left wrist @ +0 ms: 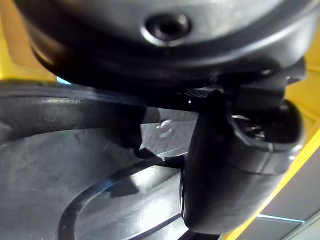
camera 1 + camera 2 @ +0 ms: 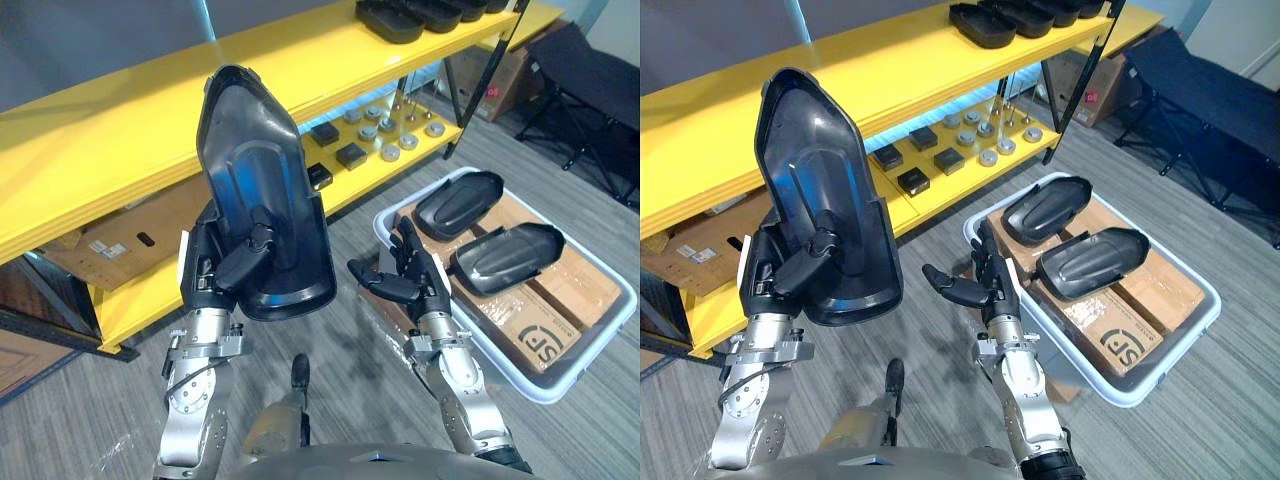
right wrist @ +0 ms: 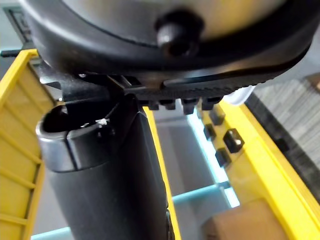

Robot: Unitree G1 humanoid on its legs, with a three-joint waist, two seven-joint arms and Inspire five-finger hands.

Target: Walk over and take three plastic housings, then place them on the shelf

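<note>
My left robot hand (image 2: 208, 270) is clamping one housing (image 2: 255, 170), with the thumb pressing into its hollow face and the fingers behind. I am holding it upright and high, close before the front edge of the shelf (image 2: 120, 150). I judge this lets it clear the top board for setting down. My right robot hand (image 2: 410, 275) is hovering empty, fingers spread, by the near edge of the tray (image 2: 545, 393). There two housings (image 2: 458, 203) are lying on cardboard (image 2: 560, 290), probably my next picks.
</note>
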